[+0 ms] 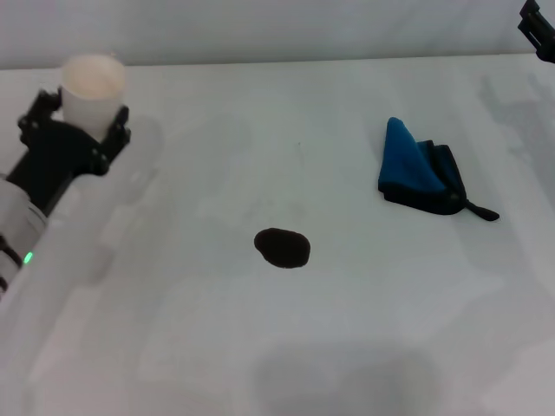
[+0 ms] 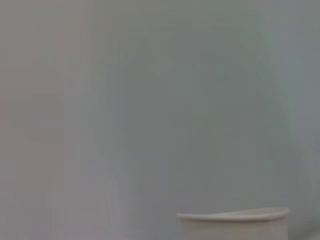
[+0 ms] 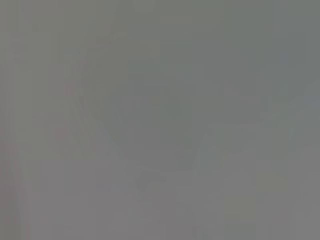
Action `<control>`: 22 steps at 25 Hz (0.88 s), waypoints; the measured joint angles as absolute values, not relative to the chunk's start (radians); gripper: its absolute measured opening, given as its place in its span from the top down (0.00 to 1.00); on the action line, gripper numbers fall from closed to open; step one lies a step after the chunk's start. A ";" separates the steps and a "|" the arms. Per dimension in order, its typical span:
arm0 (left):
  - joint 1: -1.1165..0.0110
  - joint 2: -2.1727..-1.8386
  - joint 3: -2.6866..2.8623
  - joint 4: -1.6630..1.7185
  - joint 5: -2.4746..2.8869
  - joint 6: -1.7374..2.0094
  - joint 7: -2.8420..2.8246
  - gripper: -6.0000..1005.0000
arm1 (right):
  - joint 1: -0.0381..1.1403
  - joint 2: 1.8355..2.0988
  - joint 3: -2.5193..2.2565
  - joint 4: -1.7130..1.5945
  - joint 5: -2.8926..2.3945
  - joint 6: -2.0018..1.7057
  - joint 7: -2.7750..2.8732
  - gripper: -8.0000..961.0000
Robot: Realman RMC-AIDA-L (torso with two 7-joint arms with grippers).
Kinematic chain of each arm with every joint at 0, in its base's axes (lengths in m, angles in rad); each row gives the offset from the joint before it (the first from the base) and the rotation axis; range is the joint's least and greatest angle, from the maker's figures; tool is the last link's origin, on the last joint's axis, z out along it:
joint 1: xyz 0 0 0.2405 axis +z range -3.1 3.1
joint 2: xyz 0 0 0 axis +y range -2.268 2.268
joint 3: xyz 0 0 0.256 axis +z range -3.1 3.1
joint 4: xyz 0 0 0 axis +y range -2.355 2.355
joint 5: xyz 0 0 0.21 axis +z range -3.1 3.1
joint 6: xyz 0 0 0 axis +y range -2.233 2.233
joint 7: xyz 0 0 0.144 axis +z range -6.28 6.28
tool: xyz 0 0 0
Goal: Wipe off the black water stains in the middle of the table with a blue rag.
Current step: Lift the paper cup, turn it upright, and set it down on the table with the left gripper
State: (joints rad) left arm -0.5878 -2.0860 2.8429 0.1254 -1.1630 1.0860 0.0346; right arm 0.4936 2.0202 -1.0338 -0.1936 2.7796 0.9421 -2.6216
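Observation:
A small glossy black water stain lies near the middle of the white table. A crumpled blue rag with dark edging lies on the table to the right of the stain. My left gripper is at the far left, shut on a white paper cup held upright; the cup's rim also shows in the left wrist view. My right gripper shows only as a dark tip at the top right corner, far from the rag.
The table's back edge meets a pale wall. The right wrist view shows only a blank grey surface.

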 joint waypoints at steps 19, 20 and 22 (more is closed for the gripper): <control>-0.579 -2.092 2.842 0.188 -1.180 0.877 0.002 0.25 | 0.477 2.020 -1.036 -0.186 2.778 0.954 -2.604 0.11; -0.576 -2.093 2.842 0.190 -1.179 0.877 0.002 0.25 | 0.476 2.020 -1.036 -0.186 2.778 0.954 -2.599 0.11; -0.568 -2.093 2.842 0.193 -1.178 0.875 0.002 0.25 | 0.474 2.020 -1.037 -0.187 2.778 0.954 -2.596 0.11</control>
